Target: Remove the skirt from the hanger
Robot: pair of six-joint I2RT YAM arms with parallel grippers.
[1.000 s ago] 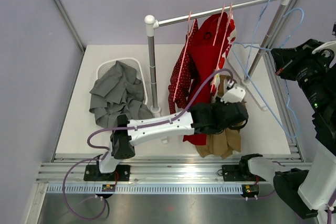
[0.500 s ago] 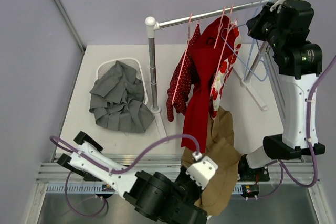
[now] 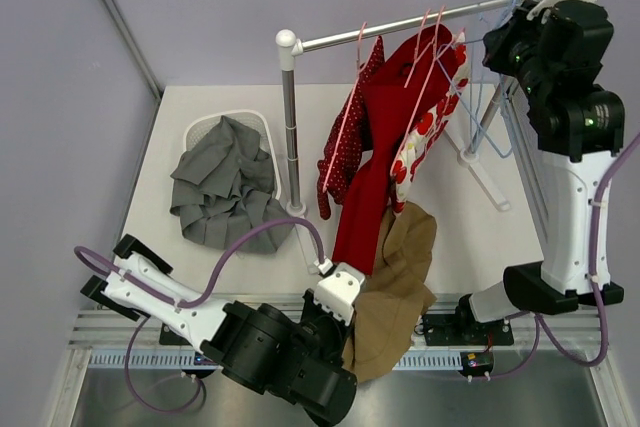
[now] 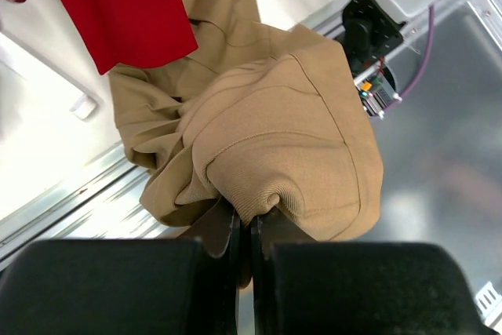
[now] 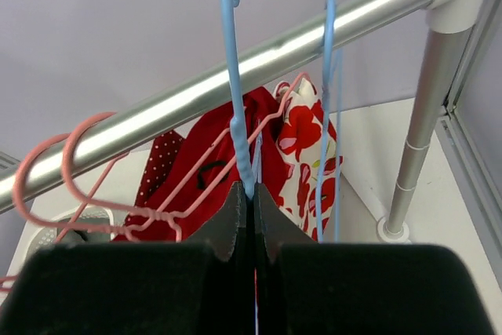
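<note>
No legible text or numbers, as far as visible

Skirt (image 4: 298, 131): plain tan. Red garment (image 3: 385, 117): solid red. Dotted garment (image 3: 345, 152): dark red with small white dots. Floral garment (image 3: 420, 137): white with large red flowers. Pink hangers (image 3: 342, 112): pale pink; blue hanger (image 5: 232, 52): light blue. Rail (image 3: 330, 36): silver with white joints. Cloth (image 3: 225, 187): grey, in a white basket (image 3: 262, 127). Cables (image 3: 240, 247): purple. Table (image 3: 150, 197): white.

Hangers (image 5: 229, 52) crowd rail (image 5: 157, 115) round right pincer (image 5: 251, 192); table (image 3: 490, 237) open.
</note>
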